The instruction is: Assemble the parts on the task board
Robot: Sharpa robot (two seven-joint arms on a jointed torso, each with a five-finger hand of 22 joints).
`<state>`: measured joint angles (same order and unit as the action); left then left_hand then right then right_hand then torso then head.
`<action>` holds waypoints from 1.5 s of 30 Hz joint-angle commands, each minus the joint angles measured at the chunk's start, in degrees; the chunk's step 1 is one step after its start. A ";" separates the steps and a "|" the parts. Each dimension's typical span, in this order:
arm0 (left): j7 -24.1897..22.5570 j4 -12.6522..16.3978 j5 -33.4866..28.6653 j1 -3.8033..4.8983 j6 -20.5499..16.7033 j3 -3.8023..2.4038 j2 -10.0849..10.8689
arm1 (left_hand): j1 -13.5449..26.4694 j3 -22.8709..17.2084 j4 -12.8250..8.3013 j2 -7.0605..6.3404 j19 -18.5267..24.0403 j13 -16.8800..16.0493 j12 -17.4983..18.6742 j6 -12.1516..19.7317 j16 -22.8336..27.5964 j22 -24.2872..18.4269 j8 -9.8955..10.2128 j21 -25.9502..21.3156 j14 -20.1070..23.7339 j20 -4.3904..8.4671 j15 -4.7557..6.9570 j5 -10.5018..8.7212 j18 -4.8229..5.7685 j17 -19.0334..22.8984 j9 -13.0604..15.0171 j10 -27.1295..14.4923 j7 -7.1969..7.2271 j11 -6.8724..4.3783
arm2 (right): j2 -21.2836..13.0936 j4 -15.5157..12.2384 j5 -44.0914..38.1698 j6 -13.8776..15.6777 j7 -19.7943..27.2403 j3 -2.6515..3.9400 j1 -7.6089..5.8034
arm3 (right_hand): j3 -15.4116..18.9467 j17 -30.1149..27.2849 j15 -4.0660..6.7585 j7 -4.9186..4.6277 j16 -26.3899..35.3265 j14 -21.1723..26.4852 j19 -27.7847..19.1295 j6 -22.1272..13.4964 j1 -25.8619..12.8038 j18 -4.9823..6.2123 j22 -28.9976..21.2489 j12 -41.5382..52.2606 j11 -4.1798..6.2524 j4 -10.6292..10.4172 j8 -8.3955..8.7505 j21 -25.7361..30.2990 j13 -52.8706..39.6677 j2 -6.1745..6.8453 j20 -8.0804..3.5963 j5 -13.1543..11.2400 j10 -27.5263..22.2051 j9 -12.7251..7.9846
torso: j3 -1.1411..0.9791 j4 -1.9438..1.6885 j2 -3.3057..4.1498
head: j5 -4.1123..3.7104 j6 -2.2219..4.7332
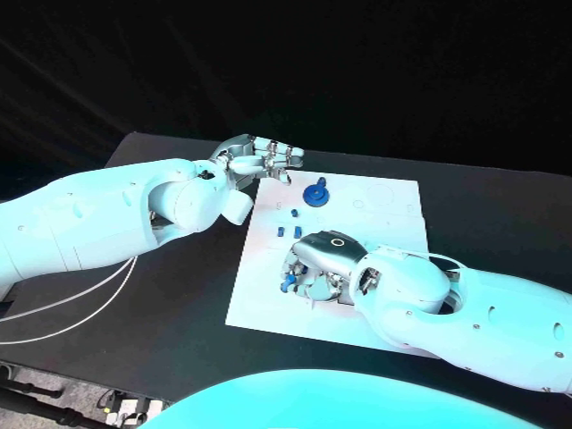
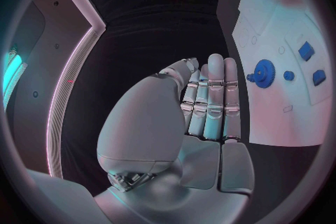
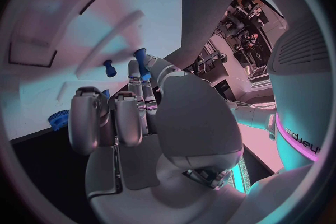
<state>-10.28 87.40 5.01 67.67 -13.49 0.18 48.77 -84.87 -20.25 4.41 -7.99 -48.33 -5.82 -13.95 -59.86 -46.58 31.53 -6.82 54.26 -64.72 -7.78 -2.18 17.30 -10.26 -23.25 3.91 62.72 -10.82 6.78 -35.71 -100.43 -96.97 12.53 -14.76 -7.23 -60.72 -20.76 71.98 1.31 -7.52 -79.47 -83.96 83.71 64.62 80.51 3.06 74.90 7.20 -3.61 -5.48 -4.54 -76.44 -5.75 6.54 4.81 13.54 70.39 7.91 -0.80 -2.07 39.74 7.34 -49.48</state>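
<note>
The white task board (image 1: 376, 228) lies in the middle of the black table. A blue gear (image 1: 315, 195) stands near its far left corner, with small blue pieces (image 1: 290, 231) just in front of it. My left hand (image 1: 258, 159) hovers at that far left corner, fingers straight and holding nothing. In the left wrist view the left hand (image 2: 206, 101) sits beside the gear (image 2: 265, 73) and the board (image 2: 280, 117). My right hand (image 1: 323, 266) is bent down over the board's near left part. In the right wrist view the right hand (image 3: 133, 112) pinches a small blue peg (image 3: 140, 60) between thumb and finger, above the board (image 3: 105, 17).
A second blue peg (image 3: 110, 68) stands on the board just past my right fingertips, and a blue gear (image 3: 58, 120) lies at the board's edge. Bare black table (image 1: 170, 304) runs along the board's left side. Thin white cables (image 1: 80, 308) hang under my left arm.
</note>
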 commanded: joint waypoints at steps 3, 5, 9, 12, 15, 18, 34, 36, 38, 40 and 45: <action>0.00 0.05 0.08 0.02 0.88 -0.03 -0.12 | -0.01 0.33 -0.08 0.56 -0.27 -0.10 -0.16 0.51 0.33 0.07 -0.35 -0.04 -0.15 -0.04 -0.13 -0.22 -0.24 0.09 -0.03 -0.39 0.07 -0.08 | 0.46 0.29 -0.94 -0.30 -0.40 -0.10 0.10 | 0.26 -0.12 -0.68 -0.15 0.07 -2.62 0.12 -3.62 -1.89 -0.10 9.97 -0.36 -0.20 -0.36 1.15 0.34 -0.08 0.94 0.45 -0.55 -0.34 -1.32 | -0.05 -0.04 -0.02 | -0.06 0.11; 0.02 0.03 0.08 0.02 0.89 -0.03 -0.15 | -0.01 0.33 -0.08 0.56 -0.27 -0.10 -0.16 0.51 0.33 0.07 -0.35 -0.04 -0.15 -0.04 -0.13 -0.22 -0.24 0.09 -0.03 -0.39 0.07 -0.08 | 0.52 0.32 -0.93 -0.17 -0.34 -0.12 0.10 | 0.36 -0.14 -0.64 -0.08 0.07 -2.61 0.11 -4.42 -2.16 -0.08 9.99 -0.40 -0.17 -0.40 1.12 0.36 -0.14 1.22 0.49 -0.75 -0.36 -1.53 | -0.02 -0.03 -0.03 | -0.06 0.09; 0.06 0.00 0.08 0.02 0.94 -0.03 -0.20 | 0.04 0.35 -0.05 0.61 -0.27 -0.09 -0.18 0.53 0.34 0.06 -0.36 -0.05 -0.14 -0.05 -0.14 -0.22 -0.24 0.10 -0.03 -0.43 0.06 -0.07 | 0.50 0.38 -0.93 0.04 -0.23 -0.14 0.10 | 0.41 -0.18 -0.60 0.02 0.08 -2.60 0.10 -4.84 -2.29 -0.07 10.00 -0.49 -0.09 -0.40 1.09 0.41 -0.18 1.40 0.50 -0.78 -0.50 -1.65 | 0.00 0.03 -0.05 | -0.08 0.14; 0.08 0.01 0.08 0.02 0.99 -0.03 -0.23 | 0.04 0.35 -0.05 0.61 -0.27 -0.09 -0.18 0.53 0.34 0.06 -0.36 -0.05 -0.14 -0.05 -0.14 -0.22 -0.24 0.10 -0.03 -0.43 0.06 -0.07 | 0.40 0.35 -0.93 0.14 -0.21 -0.15 0.10 | 0.42 -0.26 -0.58 0.03 0.12 -2.58 0.07 -4.98 -2.34 -0.05 9.98 -0.50 -0.06 -0.40 1.09 0.47 -0.19 1.46 0.49 -0.78 -0.53 -1.69 | -0.02 0.02 -0.03 | -0.09 0.15; 0.12 0.00 0.08 0.02 1.00 -0.03 -0.23 | 0.04 0.35 -0.05 0.61 -0.27 -0.09 -0.18 0.53 0.34 0.06 -0.36 -0.05 -0.14 -0.05 -0.14 -0.22 -0.24 0.10 -0.03 -0.43 0.06 -0.07 | 0.21 0.16 -0.95 0.62 -0.18 -0.16 0.10 | 0.43 -0.26 -0.51 0.02 0.11 -2.58 0.05 -5.78 -2.51 -0.03 9.99 -0.56 0.03 -0.41 1.12 0.54 -0.27 1.61 0.47 -0.73 -0.59 -1.92 | -0.06 0.02 0.01 | -0.16 0.14; 0.13 -0.01 0.08 0.02 0.98 -0.03 -0.20 | 0.04 0.35 -0.05 0.61 -0.27 -0.09 -0.18 0.53 0.34 0.06 -0.36 -0.05 -0.14 -0.05 -0.14 -0.22 -0.24 0.10 -0.03 -0.43 0.06 -0.07 | 0.02 -0.15 -0.98 1.11 -0.14 -0.16 0.10 | 0.42 -0.27 -0.43 0.02 0.11 -2.57 0.07 -6.79 -2.69 -0.04 10.03 -0.62 0.10 -0.43 1.13 0.53 -0.35 1.76 0.42 -0.71 -0.68 -2.22 | -0.07 0.01 0.01 | -0.17 0.16; 0.15 -0.15 0.08 0.01 0.89 -0.02 0.00 | 0.04 0.35 -0.05 0.61 -0.27 -0.09 -0.18 0.53 0.34 0.06 -0.36 -0.05 -0.14 -0.05 -0.14 -0.22 -0.24 0.10 -0.03 -0.43 0.06 -0.07 | -5.97 -7.38 -0.31 4.49 -0.19 -0.04 -0.08 | 1.75 -0.31 -0.38 0.07 0.08 -2.57 0.14 -7.94 -4.09 -0.06 10.15 -0.58 0.14 -0.76 0.75 0.50 -0.77 3.29 0.35 -0.88 -0.67 -2.71 | 0.01 0.10 -0.10 | -0.55 0.34; 0.15 -0.17 0.08 0.01 0.92 -0.02 -0.02 | 0.04 0.35 -0.05 0.61 -0.27 -0.09 -0.18 0.53 0.34 0.06 -0.36 -0.05 -0.14 -0.05 -0.14 -0.22 -0.24 0.10 -0.03 -0.43 0.06 -0.07 | -6.98 -8.31 -0.38 5.07 -0.41 0.04 -0.15 | 1.84 -0.37 -0.39 0.07 0.11 -2.56 0.11 -7.84 -4.14 -0.04 10.13 -0.59 0.14 -0.78 0.71 0.59 -0.80 3.34 0.34 -0.88 -0.68 -2.70 | -0.06 0.05 -0.08 | -0.72 0.47; 0.15 -0.18 0.08 0.01 0.95 -0.02 -0.03 | 0.04 0.35 -0.05 0.61 -0.27 -0.09 -0.18 0.53 0.34 0.06 -0.36 -0.05 -0.14 -0.05 -0.14 -0.22 -0.24 0.10 -0.03 -0.43 0.06 -0.07 | -8.38 -9.38 -0.43 6.34 -0.58 0.17 -0.34 | 1.80 -0.36 -0.36 0.08 0.10 -2.56 0.16 -7.13 -3.92 -0.06 10.18 -0.47 0.16 -0.71 0.41 0.51 -0.92 3.06 0.33 -0.70 -0.48 -2.59 | -0.09 0.01 -0.07 | -0.82 0.57; 0.16 -0.18 0.08 0.01 0.92 -0.01 0.00 | 0.04 0.35 -0.05 0.61 -0.27 -0.09 -0.18 0.53 0.34 0.06 -0.36 -0.05 -0.14 -0.05 -0.14 -0.22 -0.24 0.10 -0.03 -0.43 0.06 -0.07 | -10.20 -10.49 0.26 8.32 -0.69 0.35 -0.77 | 1.49 -0.43 -0.33 0.11 0.13 -2.55 0.20 -5.84 -3.30 -0.08 10.23 -0.01 0.15 -0.43 -0.12 0.46 -1.22 2.53 0.31 -0.52 0.40 -2.36 | -0.06 -0.02 -0.04 | -1.18 0.81; 0.15 -0.16 0.08 0.01 0.87 0.01 0.08 | 0.04 0.35 -0.05 0.61 -0.27 -0.09 -0.18 0.53 0.34 0.06 -0.36 -0.05 -0.14 -0.05 -0.14 -0.22 -0.24 0.10 -0.03 -0.43 0.06 -0.07 | -16.94 -12.42 9.47 11.49 -1.56 0.64 -3.12 | 2.54 -0.84 0.28 0.40 0.36 -2.48 -0.11 -1.28 -3.69 0.12 10.03 3.48 1.09 -0.42 -2.57 1.32 -3.60 2.65 -0.03 -0.64 5.86 -1.34 | 0.10 0.01 -0.11 | -3.41 1.94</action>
<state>-9.89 87.14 5.01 67.68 -13.46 0.20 48.87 -84.87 -20.25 4.41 -7.99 -48.33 -5.84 -13.95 -59.86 -46.58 31.53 -6.82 54.26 -64.72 -7.77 -2.18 17.30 -10.26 -23.21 3.91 62.72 -10.82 6.78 -51.64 -112.58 -94.18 20.13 -15.12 -6.63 -63.45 -18.77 71.09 1.09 -7.27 -79.23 -84.01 83.92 62.79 77.51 3.06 74.92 10.03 -2.75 -5.65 -6.79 -75.31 -8.87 8.92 5.01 13.23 75.38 6.43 -0.82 -2.07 39.66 5.13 -48.12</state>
